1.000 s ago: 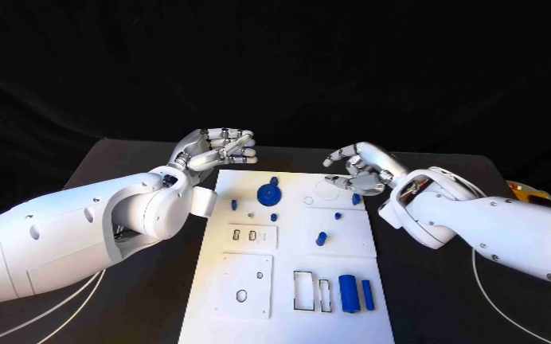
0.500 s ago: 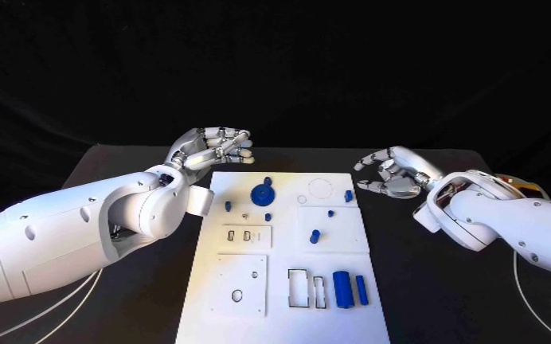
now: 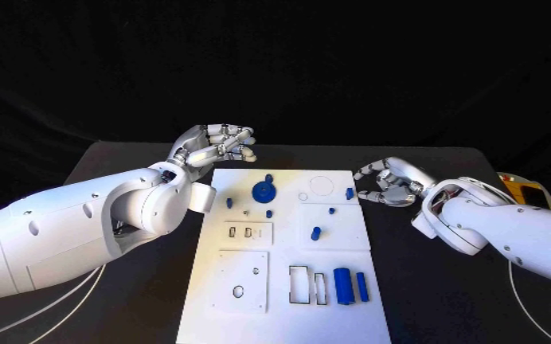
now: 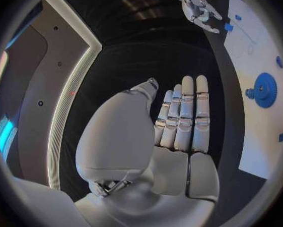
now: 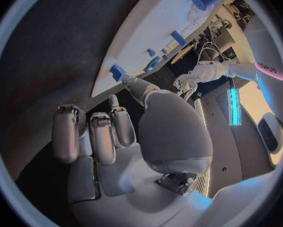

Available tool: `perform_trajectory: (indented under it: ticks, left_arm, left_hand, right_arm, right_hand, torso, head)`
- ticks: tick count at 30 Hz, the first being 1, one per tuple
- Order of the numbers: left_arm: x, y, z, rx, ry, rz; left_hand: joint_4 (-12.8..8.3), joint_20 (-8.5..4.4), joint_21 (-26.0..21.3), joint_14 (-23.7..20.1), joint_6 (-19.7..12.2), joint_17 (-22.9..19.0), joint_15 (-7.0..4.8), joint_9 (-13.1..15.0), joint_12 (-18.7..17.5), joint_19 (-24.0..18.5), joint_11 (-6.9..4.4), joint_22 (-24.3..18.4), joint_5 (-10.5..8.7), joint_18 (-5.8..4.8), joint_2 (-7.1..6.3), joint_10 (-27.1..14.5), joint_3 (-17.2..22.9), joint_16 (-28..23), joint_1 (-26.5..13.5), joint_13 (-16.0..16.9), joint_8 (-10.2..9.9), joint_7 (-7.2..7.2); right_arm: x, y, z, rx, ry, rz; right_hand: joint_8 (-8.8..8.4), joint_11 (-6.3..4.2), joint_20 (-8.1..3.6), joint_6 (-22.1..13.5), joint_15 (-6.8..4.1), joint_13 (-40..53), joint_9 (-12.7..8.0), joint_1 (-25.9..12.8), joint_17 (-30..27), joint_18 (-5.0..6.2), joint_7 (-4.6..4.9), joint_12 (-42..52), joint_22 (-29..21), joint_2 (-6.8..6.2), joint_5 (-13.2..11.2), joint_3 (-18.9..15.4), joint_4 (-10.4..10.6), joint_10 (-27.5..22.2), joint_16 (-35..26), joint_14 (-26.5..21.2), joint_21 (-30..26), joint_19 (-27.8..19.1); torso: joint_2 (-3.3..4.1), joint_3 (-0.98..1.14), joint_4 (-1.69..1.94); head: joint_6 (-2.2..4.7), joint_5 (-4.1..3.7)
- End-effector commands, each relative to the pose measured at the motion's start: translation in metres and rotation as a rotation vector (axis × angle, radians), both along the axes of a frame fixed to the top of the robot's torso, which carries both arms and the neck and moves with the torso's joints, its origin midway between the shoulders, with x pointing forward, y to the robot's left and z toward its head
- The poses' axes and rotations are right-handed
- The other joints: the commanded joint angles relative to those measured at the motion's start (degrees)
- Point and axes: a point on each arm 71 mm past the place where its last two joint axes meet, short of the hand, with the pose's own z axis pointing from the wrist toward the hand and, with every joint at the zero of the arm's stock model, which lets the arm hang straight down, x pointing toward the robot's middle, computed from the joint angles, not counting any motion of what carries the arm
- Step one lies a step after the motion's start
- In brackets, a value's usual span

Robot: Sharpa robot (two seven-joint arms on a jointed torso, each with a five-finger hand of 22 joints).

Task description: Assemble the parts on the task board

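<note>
Nearest me on the task board [image 3: 333, 312] two blue cylinders [image 3: 351, 285] lie loose; the blue gear [image 3: 265, 193] sits toward its far end. My right hand [image 3: 388, 184] hangs just off its far right edge, fingers curled on nothing – free to pick. My left hand [image 3: 216, 146], past its far left corner, is bunched; whether it pinches anything I cannot tell

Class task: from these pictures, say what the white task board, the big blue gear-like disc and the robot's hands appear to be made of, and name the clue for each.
Task board: likely matte plastic; flat, white, no shine.
Blue gear-like disc: probably moulded or printed plastic; even, dull colour.
Left hand and right hand: silvery metal or metallic-coated plastic; soft highlights. Which one is unclear.
</note>
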Motion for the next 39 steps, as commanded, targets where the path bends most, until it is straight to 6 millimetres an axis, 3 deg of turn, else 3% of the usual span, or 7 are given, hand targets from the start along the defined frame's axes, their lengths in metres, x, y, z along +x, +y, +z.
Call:
perform_trajectory:
  ticks: [1,6,10,13,16,20,39]
  left_arm:
    - [-0.001,-0.003,0.001,-0.012,-0.002,-0.022]
    - [-0.001,-0.002,0.001,-0.011,-0.001,-0.022]
    - [-0.001,-0.003,0.001,-0.011,0.000,-0.022]
    - [-0.001,-0.003,0.001,-0.011,0.002,-0.023]
    - [-0.001,-0.003,0.000,-0.010,0.003,-0.023]
    - [0.000,-0.003,0.000,-0.009,0.003,-0.021]
    - [0.000,-0.003,0.000,-0.008,0.007,-0.023]
  left_hand:
    - [0.0,-0.02,0.4,0.2,0.0,0.2,0.15,-0.1,-0.5,0.5,0.29,0.1,0.15,0.65,-0.46,0.1,0.2,0.5,-0.4,-0.1,-0.3,0.43]
    - [0.1,0.00,0.4,0.0,-0.1,0.4,0.23,-0.1,-0.7,0.4,0.39,0.2,0.15,0.61,-0.53,0.0,0.2,0.5,-0.5,-0.1,-0.4,0.54]
    - [0.1,0.01,0.5,-0.1,-0.2,0.5,0.25,-0.2,-0.7,0.3,0.41,0.2,0.15,0.60,-0.54,-0.1,0.2,0.6,-0.5,-0.1,-0.4,0.57]
    - [0.0,0.02,0.5,-0.1,-0.2,0.5,0.27,-0.2,-0.7,0.3,0.44,0.2,0.15,0.60,-0.55,-0.1,0.2,0.6,-0.5,-0.1,-0.5,0.60]
    - [0.0,0.02,0.5,-0.1,-0.2,0.5,0.27,-0.2,-0.7,0.3,0.44,0.2,0.15,0.60,-0.55,-0.1,0.2,0.6,-0.5,-0.1,-0.5,0.60]
    - [0.0,0.02,0.6,-0.2,-0.3,0.6,0.29,-0.2,-0.8,0.2,0.48,0.2,0.16,0.59,-0.55,-0.2,0.2,0.7,-0.5,-0.1,-0.5,0.66]
    - [-0.1,0.02,0.7,-0.3,-0.3,0.8,0.30,-0.2,-0.9,0.2,0.50,0.3,0.16,0.59,-0.49,-0.2,0.3,0.8,-0.4,-0.1,-0.6,0.68]
  right_arm:
    - [0.000,0.003,-0.006,-0.038,0.011,0.014]
    - [0.001,0.007,-0.010,-0.036,0.012,0.008]
    - [0.001,0.010,-0.012,-0.037,0.015,0.010]
    - [0.001,0.012,-0.013,-0.038,0.017,0.011]
    - [0.001,0.013,-0.014,-0.038,0.017,0.013]
    - [0.002,0.016,-0.014,-0.037,0.017,0.016]
    - [0.004,0.022,-0.017,-0.062,0.019,0.027]
  right_hand:
    - [-0.37,0.24,0.24,-0.4,0.34,3.6,-0.1,0.5,9.1,0.26,-0.01,-0.3,3.5,-0.22,-0.3,0.0,-0.3,-0.1,0.1,4.7,-0.2,-0.4]
    - [-0.29,0.27,0.29,-0.3,0.37,4.3,0.0,0.5,9.5,0.16,0.00,0.3,3.9,0.06,-0.3,0.0,-0.3,0.5,0.2,4.8,0.1,-0.1]
    - [-0.03,0.25,0.33,0.3,0.39,4.5,0.2,0.5,9.6,0.16,-0.04,0.6,4.0,0.34,-0.3,0.0,-0.3,0.8,0.2,4.9,0.1,0.0]
    - [0.16,0.22,0.34,0.6,0.38,4.6,0.2,0.5,9.6,0.17,-0.09,0.6,4.0,0.41,-0.4,0.0,-0.3,0.8,0.2,4.9,0.1,0.0]
    - [0.38,0.17,0.34,1.0,0.35,4.6,0.4,0.5,9.6,0.18,-0.15,0.7,4.0,0.47,-0.4,-0.1,-0.3,0.9,0.2,4.9,0.1,0.0]
    - [0.82,0.07,0.31,1.8,0.27,4.8,0.6,0.3,9.5,0.16,-0.28,0.8,4.1,0.66,-0.4,-0.2,-0.2,1.0,0.2,4.8,0.1,0.1]
    - [3.50,-1.27,-0.60,6.7,-0.83,5.4,1.6,-0.3,9.7,0.17,-1.82,1.5,4.2,2.25,-1.3,0.1,0.4,1.7,0.2,4.9,0.0,0.1]
  torso:
    - [0.05,-0.08,0.19]
    - [0.05,-0.14,0.10]
    - [0.03,-0.04,0.12]
    - [0.01,-0.15,0.12]
    - [0.05,-0.16,0.16]
    - [0.00,-0.02,0.01]
    - [-0.01,-0.09,0.08]
  head:
    - [-0.16,0.00]
    - [-0.43,0.30]
    - [-0.85,0.44]
    - [-0.97,0.41]
    - [-0.94,0.37]
    - [-0.99,0.45]
    - [-0.73,0.48]
